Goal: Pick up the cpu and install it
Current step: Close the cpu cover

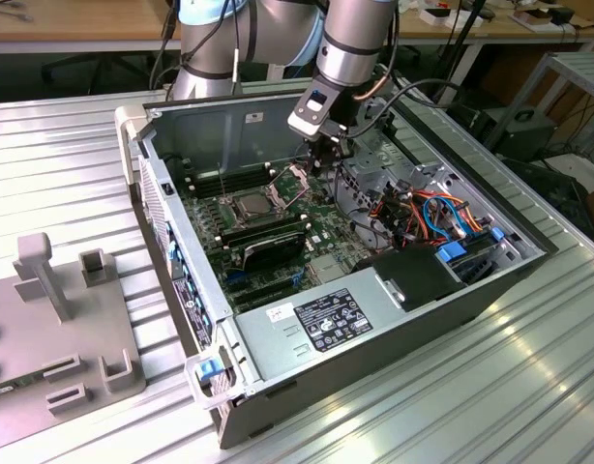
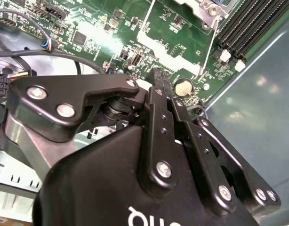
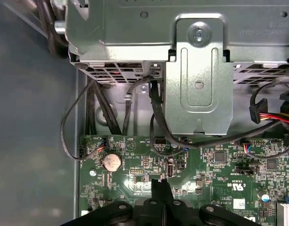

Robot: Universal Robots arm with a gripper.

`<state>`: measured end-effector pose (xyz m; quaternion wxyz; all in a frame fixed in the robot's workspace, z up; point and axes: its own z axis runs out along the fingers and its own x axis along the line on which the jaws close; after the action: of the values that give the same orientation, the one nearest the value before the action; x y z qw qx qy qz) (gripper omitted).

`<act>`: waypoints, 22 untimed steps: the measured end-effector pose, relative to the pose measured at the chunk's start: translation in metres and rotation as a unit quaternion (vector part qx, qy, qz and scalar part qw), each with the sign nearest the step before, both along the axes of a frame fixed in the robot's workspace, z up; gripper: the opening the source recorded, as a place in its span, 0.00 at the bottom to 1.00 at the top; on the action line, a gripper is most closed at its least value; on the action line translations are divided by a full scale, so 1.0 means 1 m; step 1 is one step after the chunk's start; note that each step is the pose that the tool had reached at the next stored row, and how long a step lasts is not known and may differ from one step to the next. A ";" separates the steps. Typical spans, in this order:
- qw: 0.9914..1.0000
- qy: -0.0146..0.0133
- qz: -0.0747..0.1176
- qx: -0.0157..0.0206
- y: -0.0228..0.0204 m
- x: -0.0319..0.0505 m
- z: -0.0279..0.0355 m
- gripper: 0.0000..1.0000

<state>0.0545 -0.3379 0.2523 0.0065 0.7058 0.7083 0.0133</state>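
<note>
The cpu (image 1: pixel 251 205) is seen seated on the motherboard (image 1: pixel 324 238), with the hinged frame (image 1: pixel 293 177) raised, so placing is judged done. The jaws (pressed together, apparently empty) are held at its two o'clock in the exterior view. Clearance from that frame is called for.

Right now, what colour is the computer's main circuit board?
The circuit board is green, clearest in the first wrist view.

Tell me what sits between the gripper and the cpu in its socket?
In the exterior view, the socket's hinged metal frame, swung open, stands between the gripper and the cpu. Beyond that there is just green board.
</note>
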 end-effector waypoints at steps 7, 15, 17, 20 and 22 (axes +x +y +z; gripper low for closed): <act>1.000 0.000 0.000 -0.001 0.0000 0.0001 -0.0070 0.11; 1.000 0.000 0.000 -0.001 0.0000 0.0000 -0.0077 0.11; 1.000 0.000 0.000 -0.001 0.0000 -0.0002 -0.0078 0.11; 1.000 0.000 0.000 -0.001 0.0002 -0.0032 -0.0080 0.11; 1.000 0.000 0.000 -0.001 0.0002 -0.0053 -0.0080 0.11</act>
<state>0.0492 -0.3377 0.2443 0.0073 0.7058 0.7083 0.0132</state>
